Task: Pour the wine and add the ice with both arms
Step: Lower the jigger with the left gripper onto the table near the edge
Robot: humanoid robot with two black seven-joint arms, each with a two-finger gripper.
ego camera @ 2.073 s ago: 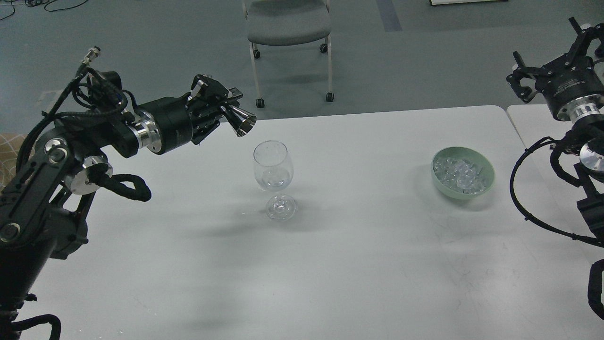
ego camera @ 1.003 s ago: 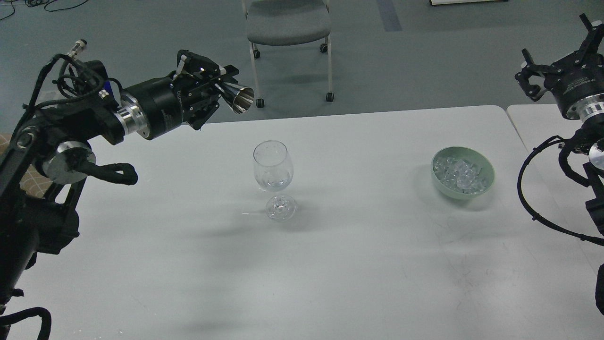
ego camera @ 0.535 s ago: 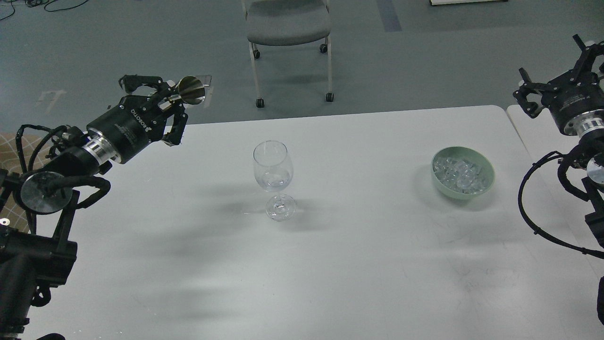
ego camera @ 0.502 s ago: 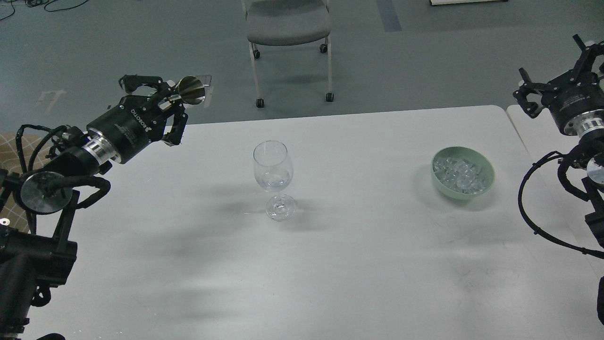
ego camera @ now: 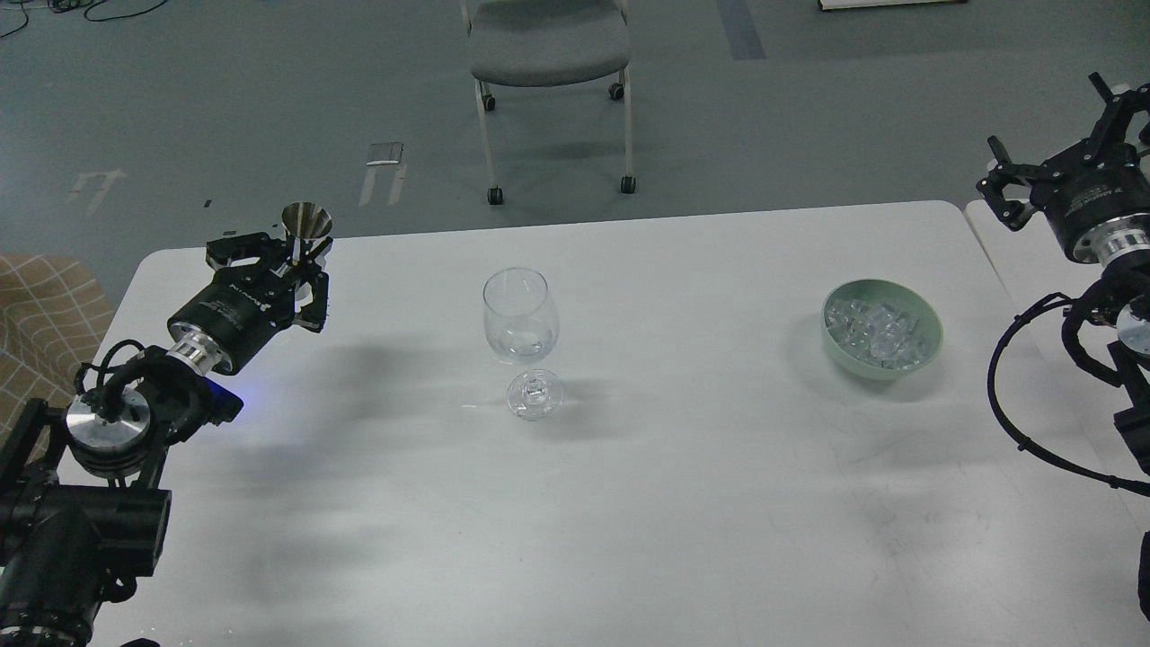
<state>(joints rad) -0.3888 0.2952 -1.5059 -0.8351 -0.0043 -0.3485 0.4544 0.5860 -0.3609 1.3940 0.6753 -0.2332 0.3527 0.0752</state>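
A clear wine glass (ego camera: 522, 332) stands upright in the middle of the white table (ego camera: 629, 503), with a little clear wine (ego camera: 523, 342) at the bottom of its bowl. My left gripper (ego camera: 289, 266) is at the table's far left, well left of the glass, shut on a shiny metal jigger cup (ego camera: 305, 225) held upright with its mouth up. A green bowl (ego camera: 881, 329) at the right holds many clear ice cubes (ego camera: 876, 331). My right gripper (ego camera: 1051, 175) is raised beyond the table's right edge, above and right of the bowl, fingers spread and empty.
A grey wheeled chair (ego camera: 550, 54) stands on the floor behind the table. A second white table's edge (ego camera: 988, 235) adjoins on the right. A checked cushion (ego camera: 45, 305) lies at the far left.
My left arm has swung left and down from beside the glass's rim, turning the jigger from tilted to upright. The right gripper has barely moved.
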